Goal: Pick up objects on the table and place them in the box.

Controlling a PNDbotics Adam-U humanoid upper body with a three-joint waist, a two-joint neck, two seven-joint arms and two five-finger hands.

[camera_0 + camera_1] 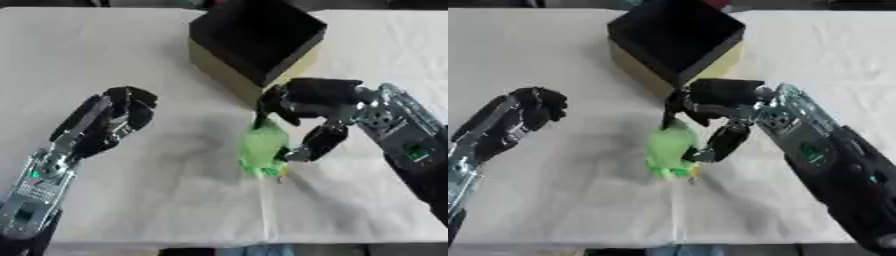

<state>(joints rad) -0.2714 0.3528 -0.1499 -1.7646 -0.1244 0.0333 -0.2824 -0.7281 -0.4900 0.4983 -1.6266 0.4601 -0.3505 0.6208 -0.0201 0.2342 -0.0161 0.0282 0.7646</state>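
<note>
Green object (pixel 262 150), soft-looking, mid-frame on white table (pixel 131 200): pinched between thumb and fingers of right hand (pixel 306 107). Box (pixel 255 37), black inside, upper centre. Left hand (pixel 118 117), at left: fingers curled, holding nothing.

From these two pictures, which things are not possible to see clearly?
- Inside of the box: black, so whether it holds anything cannot be told, in both views.
- Green object: blurred; its kind is unclear. The right fingertips cover small parts of it.
- Left hand: its palm side is turned away.
- Right forearm: cut off by the right edge.
</note>
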